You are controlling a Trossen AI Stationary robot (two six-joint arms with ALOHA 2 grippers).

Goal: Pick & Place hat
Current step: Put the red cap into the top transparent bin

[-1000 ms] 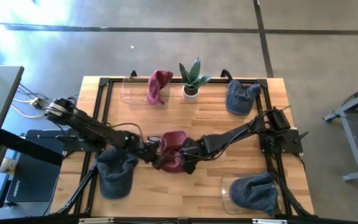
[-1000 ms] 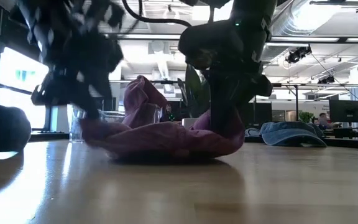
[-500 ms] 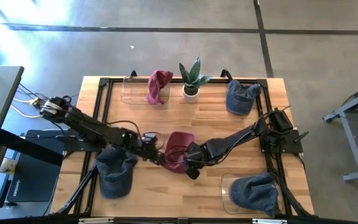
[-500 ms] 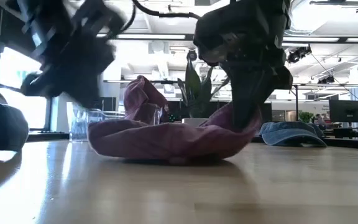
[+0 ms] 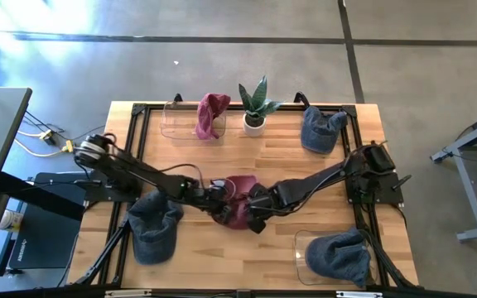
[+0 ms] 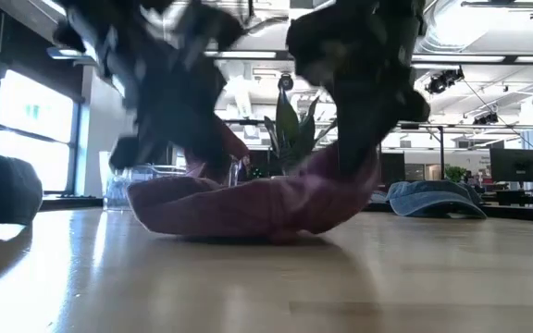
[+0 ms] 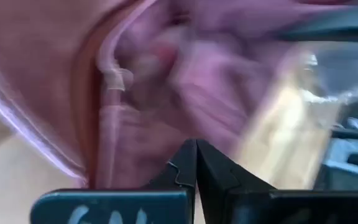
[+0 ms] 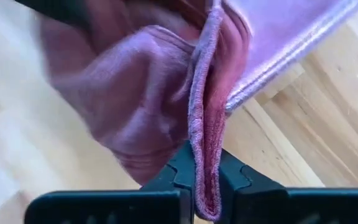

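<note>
The maroon hat (image 5: 237, 207) lies bunched at the table's middle, between my two grippers. My left gripper (image 7: 196, 146) comes from the table's left, slanting down. Its fingers are shut, with their tips at the hat's left side (image 5: 219, 197). My right gripper (image 8: 205, 186) comes from the right, pointing steeply down, and is shut on the hat's right edge. In the low view the hat (image 6: 239, 203) rests on the table by its left and middle parts, and its right end (image 6: 345, 180) is raised. My left gripper's shut fingertips (image 7: 188, 163) are up against the hat's cloth (image 7: 166, 112), near an inner seam. No cloth shows between them, and I cannot tell whether any is pinched. My right gripper pinches the hat's folded, stitched edge (image 8: 205, 149) between its two fingers, from above. Several layers run down between the fingers. That edge is lifted, and the rest of the hat sags to the table.
At the back stand a clear container with another maroon hat (image 5: 212, 114), a potted plant (image 5: 257, 108) and a blue hat (image 5: 321, 128). Another blue hat (image 5: 156, 228) lies near the left front, and one (image 5: 342, 257) sits in a clear tray at the right front.
My left gripper has gone toward the table's right into the hat's left side, and its fingers have shut. My right gripper has risen a little with the hat's right edge, which now stands higher. The hat has bunched together between the two grippers.
</note>
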